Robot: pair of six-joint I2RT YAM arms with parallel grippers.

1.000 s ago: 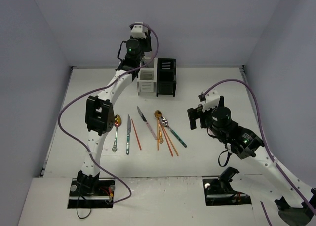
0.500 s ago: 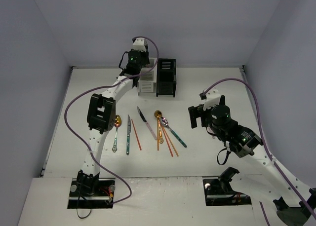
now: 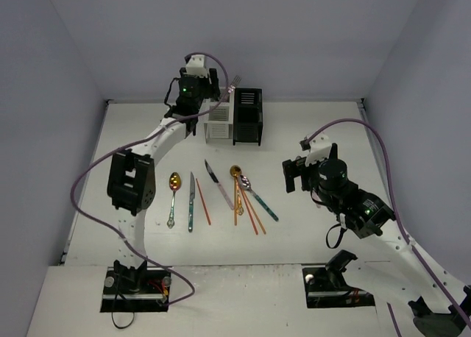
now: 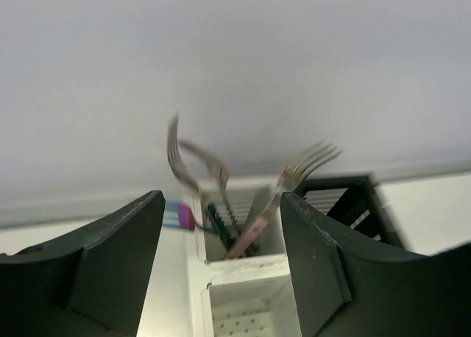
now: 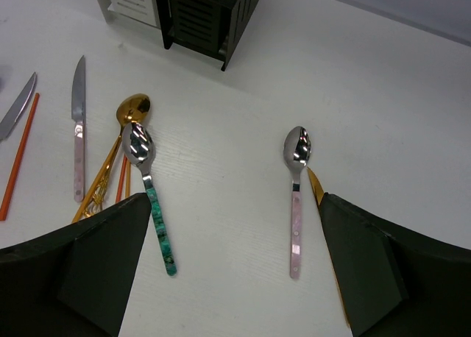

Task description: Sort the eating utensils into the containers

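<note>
**Right gripper** [image 5: 235,219]: jaws released and holding nothing, hovering over the table [image 5: 383,94]. In its wrist view a pink-handled spoon [image 5: 296,204] lies flat at centre right, bowl toward the top of the frame. It is close beside a gold utensil.

**Centre of the overhead view:** a loose row lies flat on the table. It includes a teal-handled spoon [image 5: 156,219], a gold spoon [image 5: 134,107], a pink-handled knife [image 5: 78,131] and orange chopsticks [image 3: 202,201].

**Upper centre:** the left gripper [image 4: 221,212] is held above the white caddy [image 4: 246,307], jaws released and empty. Forks [image 4: 302,166] stand tilted inside it. The black caddy [image 4: 346,197] adjoins it on the right; its contents cannot be seen.

**Step in hand (judged):** a fork drop-off into the white caddy looks complete.

**Next move:**
1. Lift the left arm clear of the fork tines, then bring it to the row.
2. The right gripper must descend and close across the pink-handled spoon's slim handle, low against the table.
</note>
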